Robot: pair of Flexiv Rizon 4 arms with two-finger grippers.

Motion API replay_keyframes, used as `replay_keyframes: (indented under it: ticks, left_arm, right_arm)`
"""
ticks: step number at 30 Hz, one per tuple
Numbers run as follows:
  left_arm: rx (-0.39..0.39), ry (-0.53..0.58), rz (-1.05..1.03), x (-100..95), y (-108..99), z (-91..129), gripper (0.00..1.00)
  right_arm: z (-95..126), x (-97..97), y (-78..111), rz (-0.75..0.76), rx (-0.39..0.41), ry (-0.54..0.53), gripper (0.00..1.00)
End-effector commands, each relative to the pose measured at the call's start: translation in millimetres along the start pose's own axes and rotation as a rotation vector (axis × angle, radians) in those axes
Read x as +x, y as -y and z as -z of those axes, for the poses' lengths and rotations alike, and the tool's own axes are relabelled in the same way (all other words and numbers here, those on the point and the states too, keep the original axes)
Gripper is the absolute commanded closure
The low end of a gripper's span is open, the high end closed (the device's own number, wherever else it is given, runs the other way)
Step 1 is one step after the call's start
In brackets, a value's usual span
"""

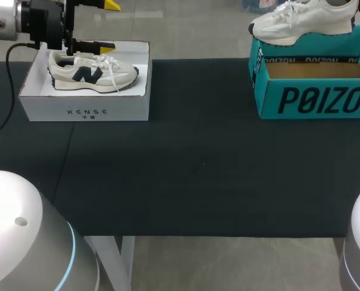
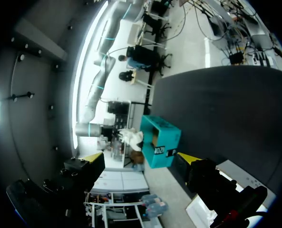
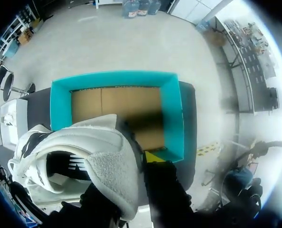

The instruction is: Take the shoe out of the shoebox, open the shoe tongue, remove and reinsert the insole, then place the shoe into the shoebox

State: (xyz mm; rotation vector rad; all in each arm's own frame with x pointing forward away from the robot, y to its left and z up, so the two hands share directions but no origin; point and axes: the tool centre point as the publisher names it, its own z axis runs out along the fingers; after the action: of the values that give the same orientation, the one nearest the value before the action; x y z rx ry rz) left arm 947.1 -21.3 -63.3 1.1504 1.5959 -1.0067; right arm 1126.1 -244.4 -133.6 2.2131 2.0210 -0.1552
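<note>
Shoe point(image 1: 301, 21) grasped at heel by right gripper point(image 3: 130, 170) over teal shoebox point(image 1: 313, 100) at two o'clock; left gripper point(image 1: 107, 25) released above second shoe point(image 1: 91, 73) in white box point(image 1: 85, 111), ten o'clock.

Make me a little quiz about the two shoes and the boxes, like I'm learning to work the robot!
1. True or false: the left gripper is holding the dark-marked shoe that lies in the white box.
2. Pick one. The lifted shoe hangs over a box of which colour? A white, B teal, C red.
3. Fill the gap: the right gripper is shut on the lifted ____.

Key: 1 false, it is open above that shoe. 2 B. 3 shoe.
</note>
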Motion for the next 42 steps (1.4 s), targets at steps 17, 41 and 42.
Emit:
replay_keyframes:
  ticks: [17, 41, 42]
  left_arm:
    - [0.001, -0.004, -0.001, -0.4, -1, 0, 0.00]
    - [0.001, -0.004, -0.001, -0.4, -1, 0, 0.00]
    - [0.001, -0.004, -0.001, -0.4, -1, 0, 0.00]
  right_arm:
    - [-71, -63.3, -17.7, -0.236, -0.068, 0.032, 1.00]
    - [-180, -55.3, 10.9, -0.265, -0.061, 0.099, 1.00]
    - [-184, -56.6, 11.6, -0.272, -0.055, 0.097, 1.00]
